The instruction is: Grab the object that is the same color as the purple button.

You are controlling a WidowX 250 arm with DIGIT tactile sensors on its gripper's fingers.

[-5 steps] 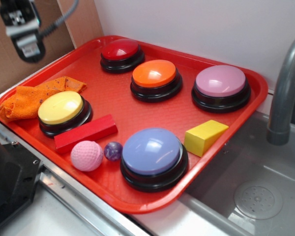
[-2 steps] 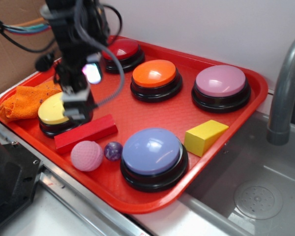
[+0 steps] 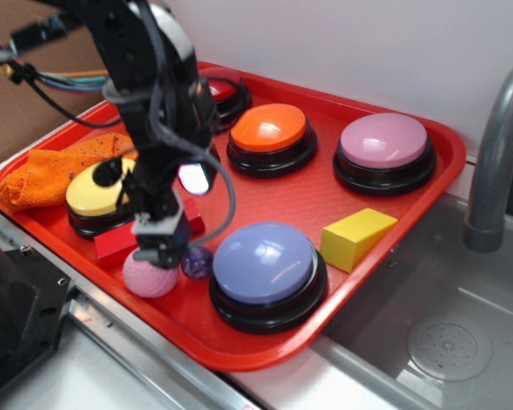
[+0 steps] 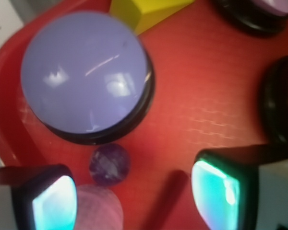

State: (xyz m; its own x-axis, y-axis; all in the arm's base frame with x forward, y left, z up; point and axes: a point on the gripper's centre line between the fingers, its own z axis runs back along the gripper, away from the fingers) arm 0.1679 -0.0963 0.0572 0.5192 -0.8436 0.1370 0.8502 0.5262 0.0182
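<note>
1. While the red tray (image 3: 393, 256) is being viewed from outside, the purple ball (image 3: 197, 261) is being shown on the tray floor, wedged between the pink golf ball (image 3: 147, 278) and the black base of the purple button (image 3: 265, 266), near the tray's front rim.
2. From the wrist view, the gripper (image 4: 134, 194) is being held spread, its two pads wide apart and nothing pinched; the purple ball (image 4: 110, 164) is lying between them, nearer the left-hand pad.
3. Hard, glossy and light is how the ball is being judged (so slippery and quick to roll).
4. A grip across its widest girth is being favoured, centred so it is not squirted out.
5. Crowding by the pink golf ball (image 4: 98, 207) is being judged the main risk, since one pad is overlapping it.
</note>
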